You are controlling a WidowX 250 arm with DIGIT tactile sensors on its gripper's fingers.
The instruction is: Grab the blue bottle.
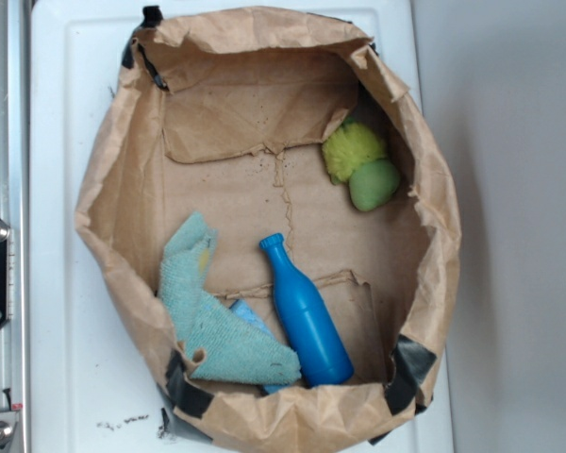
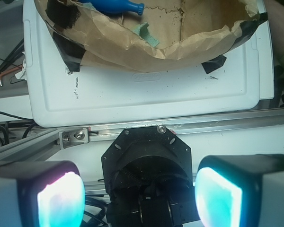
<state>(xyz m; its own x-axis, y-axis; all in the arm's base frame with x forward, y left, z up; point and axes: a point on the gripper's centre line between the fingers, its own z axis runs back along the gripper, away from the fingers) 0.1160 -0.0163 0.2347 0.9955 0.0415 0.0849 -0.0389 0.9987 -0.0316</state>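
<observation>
I see a crumpled brown paper bag [image 1: 123, 189], its rim rolled down and patched with black tape [image 1: 410, 368], sitting on a white plastic tray [image 1: 57, 113]. Inside it lies one blue bottle [image 1: 307, 316], on its side on the paper floor, neck pointing up-left in the exterior view and its base near the bag's lower wall. Just beside it on the left is one fuzzy teal cloth [image 1: 212, 316], bunched and ragged, with a hole near its lower edge; one pale blue flat piece [image 1: 250, 316] pokes out from under the cloth, between cloth and bottle. Well apart, in the upper right of the bag, sit one yellow-green spongy lump [image 1: 351, 151] and one smooth green rounded piece [image 1: 374, 184], touching each other. The bottle is smooth, glossy plastic with a narrow neck, a rimmed mouth and a rounded cylindrical body. In the wrist view the bottle [image 2: 114, 6] shows only at the top edge, past the bag's crumpled near wall, with a scrap of cloth [image 2: 149, 35] peeking over the paper. My gripper [image 2: 142, 194] is outside the bag, over the metal rail [image 2: 217, 123] beside the tray, its two glowing pads [image 2: 59, 201] spread wide apart with nothing between them.
</observation>
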